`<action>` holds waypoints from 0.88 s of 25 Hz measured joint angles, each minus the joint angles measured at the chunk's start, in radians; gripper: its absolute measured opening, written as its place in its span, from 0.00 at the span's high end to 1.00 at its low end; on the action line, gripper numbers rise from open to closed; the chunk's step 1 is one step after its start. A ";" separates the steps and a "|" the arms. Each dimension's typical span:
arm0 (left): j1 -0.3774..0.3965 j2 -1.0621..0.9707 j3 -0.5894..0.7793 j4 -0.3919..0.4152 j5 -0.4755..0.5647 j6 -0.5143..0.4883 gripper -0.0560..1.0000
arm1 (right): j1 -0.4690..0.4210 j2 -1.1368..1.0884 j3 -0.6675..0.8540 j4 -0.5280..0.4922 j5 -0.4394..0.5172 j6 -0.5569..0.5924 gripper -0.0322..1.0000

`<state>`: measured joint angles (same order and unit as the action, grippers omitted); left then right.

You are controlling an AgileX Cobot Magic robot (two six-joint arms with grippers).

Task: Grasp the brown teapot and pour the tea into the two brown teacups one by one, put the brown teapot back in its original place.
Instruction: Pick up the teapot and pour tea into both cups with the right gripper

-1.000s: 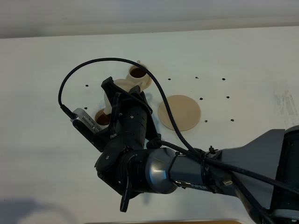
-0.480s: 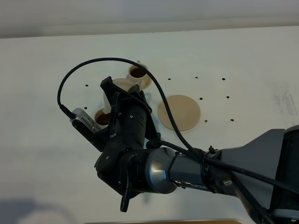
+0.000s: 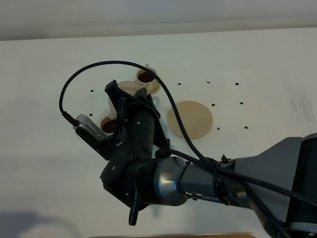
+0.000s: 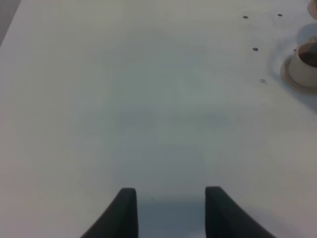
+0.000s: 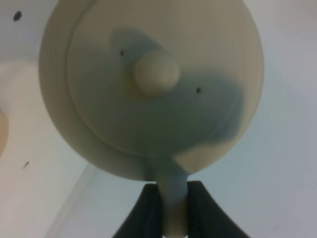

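The brown teapot (image 3: 130, 89) hangs over the table between the two brown teacups, with my right gripper (image 5: 173, 192) shut on its loop handle. The right wrist view looks onto its lid and knob (image 5: 156, 74). One teacup (image 3: 146, 77) stands just behind the pot and holds dark tea. The other teacup (image 3: 107, 125) is to the front left, half hidden by my right arm (image 3: 148, 173). The wide tan saucer (image 3: 190, 119), the original place, lies bare to the right. My left gripper (image 4: 171, 201) is over bare table, its fingers apart, with a teacup (image 4: 303, 63) on its saucer off to one side.
Small dark holes (image 3: 212, 105) dot the white table (image 3: 257, 64). A black cable (image 3: 99, 67) loops up from the right arm over the cups. A wooden strip (image 3: 173, 236) shows at the table's near edge.
The right gripper and the teapot have risen slightly. Cups, saucer and left gripper have not moved.
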<state>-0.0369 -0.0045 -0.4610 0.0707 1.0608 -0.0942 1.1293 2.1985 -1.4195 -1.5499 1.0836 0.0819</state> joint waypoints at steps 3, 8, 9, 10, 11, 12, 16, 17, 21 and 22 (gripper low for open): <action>0.000 0.000 0.000 0.000 0.000 0.000 0.65 | 0.007 0.000 0.000 0.000 0.008 0.000 0.85; 0.000 0.000 0.000 0.000 0.000 0.000 0.65 | 0.022 0.000 0.000 0.000 0.010 0.001 0.85; 0.000 0.000 0.000 0.000 0.000 0.000 0.65 | 0.023 0.000 0.000 0.000 0.010 0.001 0.85; 0.000 0.000 0.000 0.000 0.000 0.000 0.65 | 0.023 0.000 0.000 0.000 0.013 0.001 0.85; 0.000 0.000 0.000 0.000 0.000 0.000 0.65 | 0.023 0.000 0.000 0.000 0.015 0.001 0.85; 0.000 0.000 0.000 0.000 0.000 0.000 0.65 | 0.023 0.000 0.000 0.000 0.016 0.001 0.85; 0.000 0.000 0.000 0.000 0.000 0.000 0.66 | 0.023 0.000 0.000 0.000 0.017 0.001 0.85; 0.000 0.000 0.000 0.000 0.000 0.000 0.66 | 0.023 0.000 0.000 0.000 0.018 0.001 0.85; 0.000 0.000 0.000 0.000 0.000 0.001 0.65 | 0.023 0.000 0.000 -0.001 0.023 0.001 0.85; 0.000 0.000 0.000 0.000 0.000 0.001 0.65 | 0.023 0.000 0.000 -0.001 0.024 0.001 0.85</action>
<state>-0.0369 -0.0045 -0.4610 0.0707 1.0608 -0.0934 1.1519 2.1985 -1.4195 -1.5511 1.1079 0.0828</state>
